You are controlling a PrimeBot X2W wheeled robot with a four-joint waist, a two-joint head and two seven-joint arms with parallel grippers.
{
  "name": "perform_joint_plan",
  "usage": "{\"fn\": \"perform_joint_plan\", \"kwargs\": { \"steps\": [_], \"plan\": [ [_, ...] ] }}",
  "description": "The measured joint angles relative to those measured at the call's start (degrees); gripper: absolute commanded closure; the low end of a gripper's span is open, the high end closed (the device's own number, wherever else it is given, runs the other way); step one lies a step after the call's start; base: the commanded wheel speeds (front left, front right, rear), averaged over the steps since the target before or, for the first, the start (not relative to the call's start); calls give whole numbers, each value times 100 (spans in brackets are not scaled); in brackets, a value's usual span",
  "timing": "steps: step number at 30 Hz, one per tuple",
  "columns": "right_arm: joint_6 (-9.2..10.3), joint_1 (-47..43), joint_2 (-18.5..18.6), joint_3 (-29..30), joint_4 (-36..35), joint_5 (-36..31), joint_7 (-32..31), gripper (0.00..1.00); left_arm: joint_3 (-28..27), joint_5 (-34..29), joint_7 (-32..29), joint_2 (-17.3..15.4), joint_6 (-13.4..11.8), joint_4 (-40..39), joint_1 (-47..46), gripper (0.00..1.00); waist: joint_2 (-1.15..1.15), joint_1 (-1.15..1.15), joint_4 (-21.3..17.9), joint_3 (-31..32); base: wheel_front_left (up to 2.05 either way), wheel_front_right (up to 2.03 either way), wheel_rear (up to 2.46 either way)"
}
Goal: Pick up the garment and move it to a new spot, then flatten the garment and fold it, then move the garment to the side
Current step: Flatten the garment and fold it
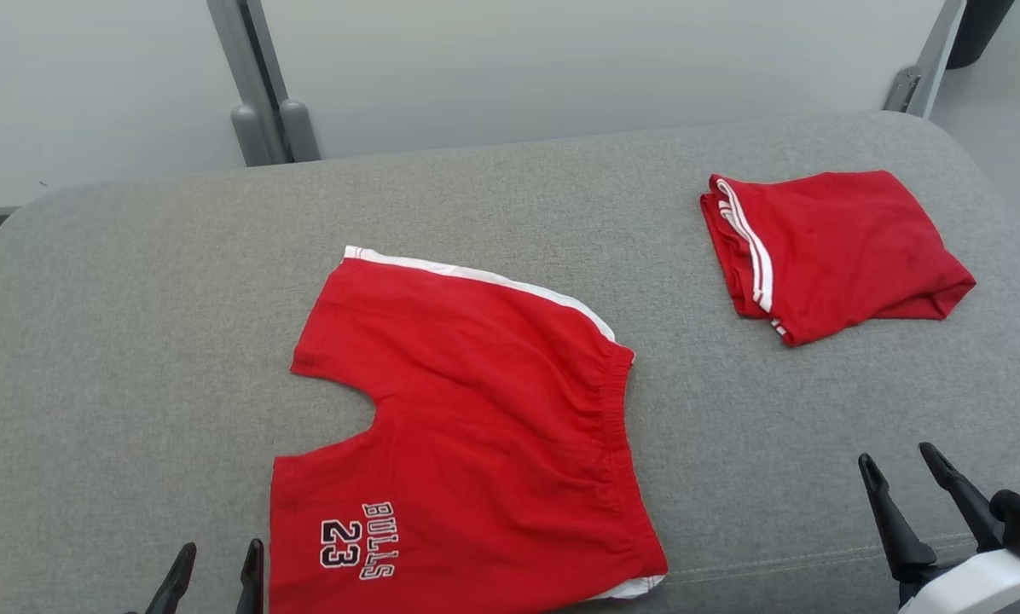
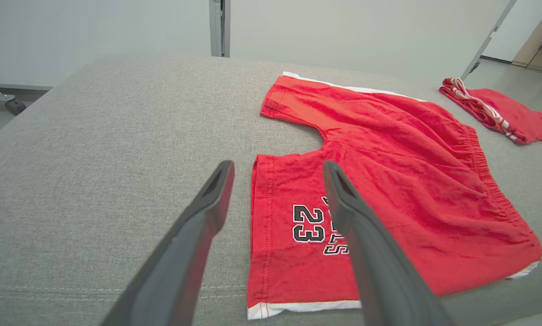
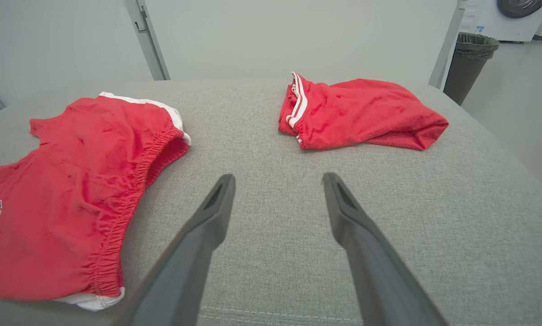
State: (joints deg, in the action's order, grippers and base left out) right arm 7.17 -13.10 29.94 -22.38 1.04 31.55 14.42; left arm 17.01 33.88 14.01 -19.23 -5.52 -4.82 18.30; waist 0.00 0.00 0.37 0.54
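Pointing legs left, waistband right: shorts (image 1: pixel 476 409)

Lighting: bright, even and diffuse, with no single source evident. Shadows are soft and faint: a thin dark line under the folded garment (image 1: pixel 834 247) at 2 o'clock in the head view, and a dim band across the red shorts (image 2: pixel 389 181) toward 6 o'clock in the left wrist view. No glare on the grey cushion (image 1: pixel 135 341). The wall (image 1: pixel 561 68) at 12 o'clock is pale. Head view is sharp, weave resolved. Wrist views show wide-angle bowing, the cushion edges curving off at 9 and 3 o'clock. The dark fingers (image 2: pixel 189 253) (image 3: pixel 375 271) go soft-edged near 6 o'clock.
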Motion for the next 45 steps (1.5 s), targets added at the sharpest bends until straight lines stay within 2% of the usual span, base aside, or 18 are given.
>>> {"fn": "perform_joint_plan", "kwargs": {
  "steps": [7,13,24,34,35,38,45],
  "plan": [
    [0,-38,-515,552,-255,-490,0,0,8,-260,18,23,0,-163,101,0,0,0,-86,104,0,0,0],
    [0,-59,-731,695,-375,-783,0,0,-10,-342,18,44,-1,-208,198,0,0,0,-103,131,0,0,0],
    [0,-397,-995,913,-432,-1103,0,0,-227,-442,23,212,-4,-372,241,0,0,0,-160,164,0,0,0],
    [-3,-518,-1038,877,-483,-1296,0,0,-243,-541,23,330,-4,-432,294,0,0,0,-192,158,0,0,0],
    [-24,-519,-1029,806,-466,-1348,0,0,-238,-539,23,346,-3,-423,309,0,0,0,-193,153,0,0,0],
    [-269,-520,-973,422,-320,-1427,0,0,-177,-506,24,368,21,-283,459,0,0,0,-198,118,0,0,0],
    [-792,-487,-944,-469,268,-1747,-125,0,62,-234,-85,389,316,116,526,0,0,0,-182,-54,0,0,0]
  ]
}}
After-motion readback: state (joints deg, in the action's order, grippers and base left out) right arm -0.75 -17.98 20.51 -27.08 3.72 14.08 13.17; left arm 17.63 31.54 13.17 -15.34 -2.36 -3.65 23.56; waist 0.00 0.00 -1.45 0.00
